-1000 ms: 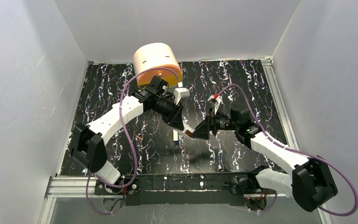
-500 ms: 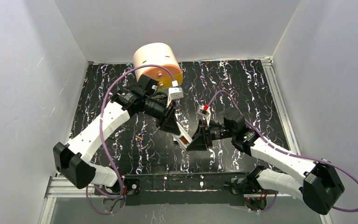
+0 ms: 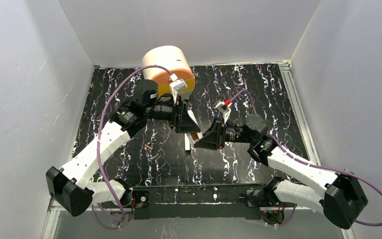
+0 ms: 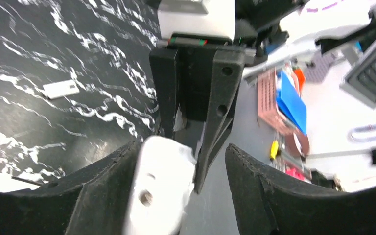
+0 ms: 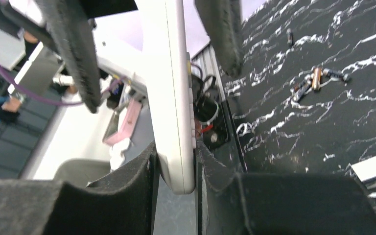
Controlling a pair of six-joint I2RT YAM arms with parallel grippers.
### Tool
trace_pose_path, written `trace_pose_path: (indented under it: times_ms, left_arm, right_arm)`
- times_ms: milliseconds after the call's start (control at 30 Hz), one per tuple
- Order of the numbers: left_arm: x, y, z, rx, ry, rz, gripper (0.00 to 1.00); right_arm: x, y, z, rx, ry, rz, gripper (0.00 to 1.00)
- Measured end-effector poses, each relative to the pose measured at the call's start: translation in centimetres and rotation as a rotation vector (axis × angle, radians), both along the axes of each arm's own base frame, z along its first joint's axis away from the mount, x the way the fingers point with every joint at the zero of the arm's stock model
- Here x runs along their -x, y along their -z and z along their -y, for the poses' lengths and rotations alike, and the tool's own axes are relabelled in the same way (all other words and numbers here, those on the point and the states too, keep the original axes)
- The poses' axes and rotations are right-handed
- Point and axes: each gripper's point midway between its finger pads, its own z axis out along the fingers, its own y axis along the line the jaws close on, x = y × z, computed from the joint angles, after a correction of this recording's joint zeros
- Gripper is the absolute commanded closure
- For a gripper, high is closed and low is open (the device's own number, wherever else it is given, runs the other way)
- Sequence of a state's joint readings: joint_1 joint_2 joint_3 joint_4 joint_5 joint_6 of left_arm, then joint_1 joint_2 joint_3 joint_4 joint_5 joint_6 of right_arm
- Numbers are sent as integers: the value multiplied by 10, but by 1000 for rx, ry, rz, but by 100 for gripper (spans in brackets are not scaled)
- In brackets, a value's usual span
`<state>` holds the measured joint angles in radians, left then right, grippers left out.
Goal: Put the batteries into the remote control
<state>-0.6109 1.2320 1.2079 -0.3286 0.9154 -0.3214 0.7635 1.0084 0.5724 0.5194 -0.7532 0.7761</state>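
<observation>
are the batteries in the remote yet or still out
At least one is in. Other batteries lie on the table, apart from the remote control, which the right gripper pinches above it.

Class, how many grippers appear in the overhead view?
2. The left gripper stands open mid-table, before the cream-and-orange cylinder; the right gripper faces it from the right, shut on the remote control. None seems hidden.

My right gripper (image 5: 175,161) pinches the slim white plastic remote control (image 5: 169,88) edge-on; small coppery batteries (image 5: 317,78) lie on the black marbled table (image 5: 323,132).
</observation>
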Motion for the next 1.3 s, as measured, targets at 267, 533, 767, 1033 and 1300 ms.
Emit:
trace_pose_path:
  times_ms: [267,533,767,1033,1300]
  left_arm:
    - [-22,-56,-1,187,-232,72,37]
    - [-32,-69,0,282,-314,13,61]
    - [-34,-72,1,313,-307,1,100]
    - [-50,-61,-8,286,-432,65,100]
    - [-101,-8,-82,-64,-919,161,100]
  right_arm:
    - [-18,-30,-7,-116,89,-47,93]
    - [-20,-44,-9,-177,91,-81,92]
    - [-14,-51,-9,-205,54,-97,67]
    - [-31,-41,-15,-133,128,-107,8]
    - [-73,-9,-15,53,344,-104,16]
